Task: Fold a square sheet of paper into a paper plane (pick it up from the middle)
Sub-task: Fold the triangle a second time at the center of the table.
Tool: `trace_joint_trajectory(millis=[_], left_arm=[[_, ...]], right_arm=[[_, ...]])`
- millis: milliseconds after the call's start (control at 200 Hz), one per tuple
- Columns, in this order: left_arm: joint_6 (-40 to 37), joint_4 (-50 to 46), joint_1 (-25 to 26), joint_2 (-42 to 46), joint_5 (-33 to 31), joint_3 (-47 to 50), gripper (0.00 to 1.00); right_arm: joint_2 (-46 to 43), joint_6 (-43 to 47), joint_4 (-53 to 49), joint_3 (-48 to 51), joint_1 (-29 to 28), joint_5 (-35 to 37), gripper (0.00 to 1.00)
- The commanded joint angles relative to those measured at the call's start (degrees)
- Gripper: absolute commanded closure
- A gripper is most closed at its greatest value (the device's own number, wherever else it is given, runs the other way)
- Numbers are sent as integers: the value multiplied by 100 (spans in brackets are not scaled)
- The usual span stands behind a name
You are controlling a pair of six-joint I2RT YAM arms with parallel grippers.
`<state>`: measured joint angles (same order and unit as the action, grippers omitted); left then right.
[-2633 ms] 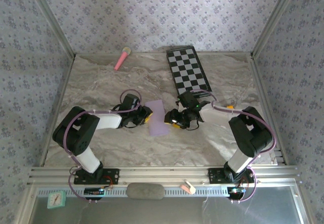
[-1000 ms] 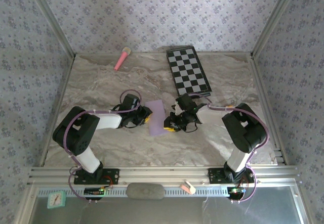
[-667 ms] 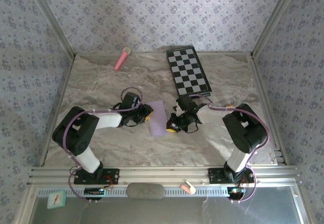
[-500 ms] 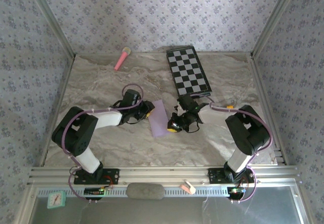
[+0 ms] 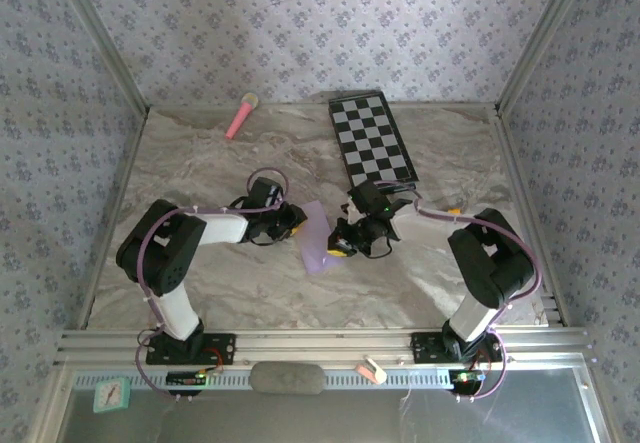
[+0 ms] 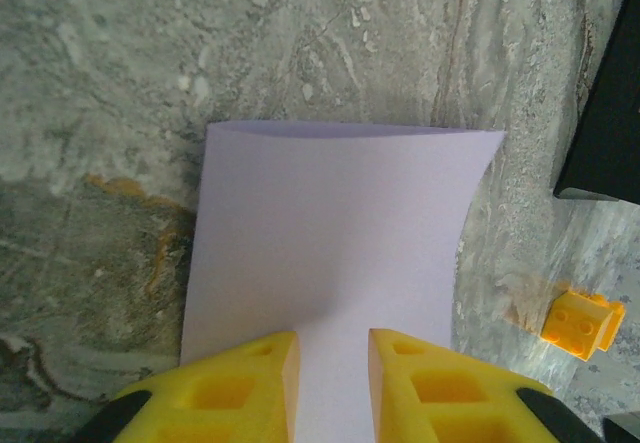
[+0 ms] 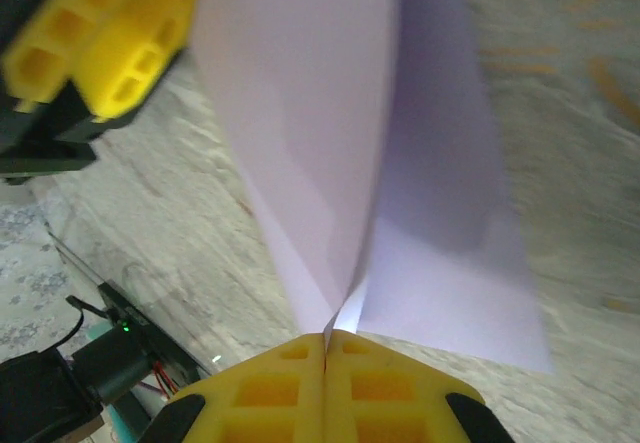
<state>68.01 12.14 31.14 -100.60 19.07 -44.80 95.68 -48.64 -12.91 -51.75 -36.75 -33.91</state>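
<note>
While the right gripper (image 7: 326, 338) clamps fully closed on the lilac paper sheet (image 6: 330, 223), raised between both arms, the left gripper (image 6: 333, 348) straddles its edge, jaws narrowly parted — a sideways tug could skew the crease.

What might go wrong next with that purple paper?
1. The right gripper pinches the paper by a thin bit at its edge, so the sheet may slip out or tear.
2. The paper bows up loosely instead of lying flat, so a crease may land crooked.
3. The left gripper sits open just across the sheet; the two might bump.
</note>
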Motion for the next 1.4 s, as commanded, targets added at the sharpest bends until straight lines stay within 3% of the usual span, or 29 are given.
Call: trace_joint_trajectory(millis=[0,530,1394], left_arm=[[-162,-230,-2,-144,88,-88,75],[-204,-221,-9,-215,114,-84,81],[-162,-252,-11,-287,132,-81,83]], right_arm=[[258,92,101,-324,-106,-134,97],[1069,-218,595,-756,-323,215,99],[1311,-275,772,-845,-394,350,99]])
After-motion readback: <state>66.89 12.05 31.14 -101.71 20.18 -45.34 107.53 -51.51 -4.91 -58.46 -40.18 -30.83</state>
